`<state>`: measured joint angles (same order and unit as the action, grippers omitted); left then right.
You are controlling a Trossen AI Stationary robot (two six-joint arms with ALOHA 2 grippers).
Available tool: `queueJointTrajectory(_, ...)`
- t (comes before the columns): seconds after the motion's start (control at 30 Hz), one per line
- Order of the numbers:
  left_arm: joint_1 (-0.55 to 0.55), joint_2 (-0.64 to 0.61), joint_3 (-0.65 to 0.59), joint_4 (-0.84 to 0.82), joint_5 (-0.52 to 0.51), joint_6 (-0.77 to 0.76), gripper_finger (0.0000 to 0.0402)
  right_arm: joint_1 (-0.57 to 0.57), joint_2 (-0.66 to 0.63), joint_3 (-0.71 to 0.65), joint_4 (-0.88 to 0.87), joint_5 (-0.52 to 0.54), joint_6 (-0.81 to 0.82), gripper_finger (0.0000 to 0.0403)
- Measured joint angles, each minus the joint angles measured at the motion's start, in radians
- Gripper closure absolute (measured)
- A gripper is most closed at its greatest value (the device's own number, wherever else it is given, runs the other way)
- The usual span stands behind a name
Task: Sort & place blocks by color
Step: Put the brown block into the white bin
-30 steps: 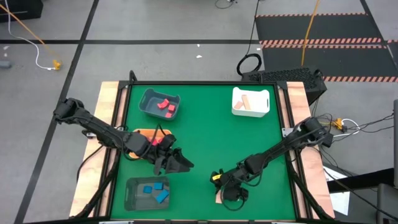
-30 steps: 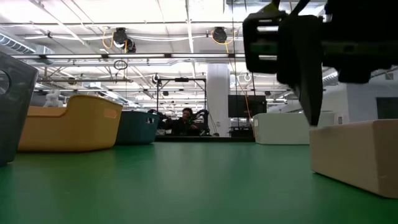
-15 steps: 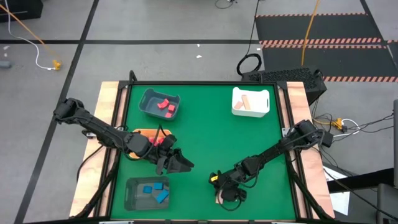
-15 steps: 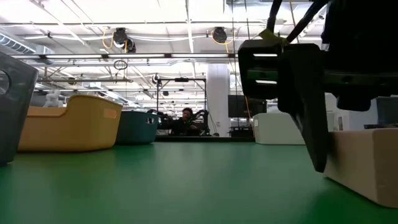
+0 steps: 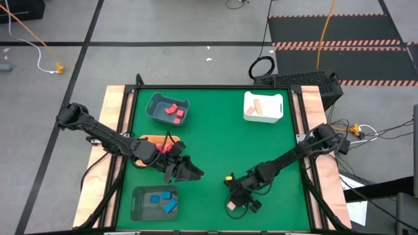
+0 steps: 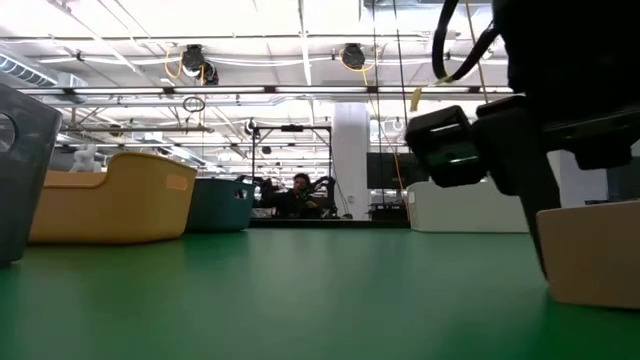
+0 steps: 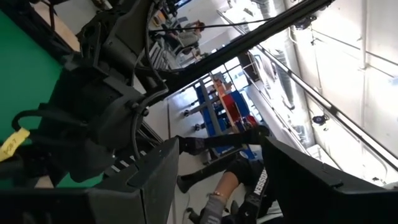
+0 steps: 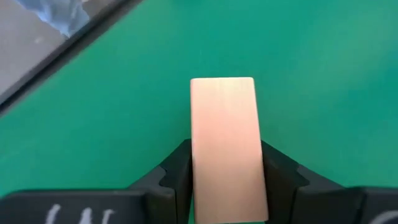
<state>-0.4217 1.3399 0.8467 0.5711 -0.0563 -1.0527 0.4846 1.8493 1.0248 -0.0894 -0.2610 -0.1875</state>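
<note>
Pale tan wooden cuboid block (image 8: 227, 149): long flat face up, smooth and unmarked, at the near edge of the green table, right of centre (image 5: 231, 206); clamped on its two long sides between dark fingers.

Second pale tan cuboid block (image 5: 259, 107): lies flat and slightly angled in the white tray at the far right.

Red cuboid blocks (image 5: 175, 110): a few, loosely scattered in the grey tray at the far left.

Blue cuboid blocks (image 5: 165, 199): several, lying flat in the grey tray at the near left.
</note>
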Motion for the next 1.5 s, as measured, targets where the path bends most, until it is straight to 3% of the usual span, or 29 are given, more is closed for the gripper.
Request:
queueJointTrajectory(0.27,0.0,0.0,0.0,-0.001,-0.036,0.005,0.017,-0.049,-0.181,-0.005,-0.214,0.032,0.015,0.0286)
queueJointTrajectory(0.5,0.001,0.0,0.0,0.0,-0.051,0.047,0.017,-0.151,-0.389,-0.004,-0.409,0.234,-0.056,0.0279)
queueJointTrajectory(0.73,0.026,0.0,0.0,0.006,-0.056,0.048,0.0169,-0.353,-0.558,-0.003,-0.516,0.414,-0.065,0.0283)
queueJointTrajectory(0.93,0.119,0.0,0.0,0.024,-0.036,0.052,0.0169,-0.594,-0.628,-0.003,-0.537,0.42,-0.124,0.028)
queueJointTrajectory(1.07,0.236,-0.011,0.0,0.028,0.083,0.094,0.0169,-0.759,-0.641,-0.003,-0.554,0.416,-0.149,0.0281)
queueJointTrajectory(1.23,0.419,-0.045,0.0,0.029,0.303,0.196,0.017,-0.951,-0.641,-0.021,-0.549,0.328,-0.154,0.0281)
queueJointTrajectory(1.5,0.674,-0.108,0.001,0.031,0.617,0.284,0.0169,-1.115,-0.641,-0.174,-0.44,0.244,-0.113,0.0281)
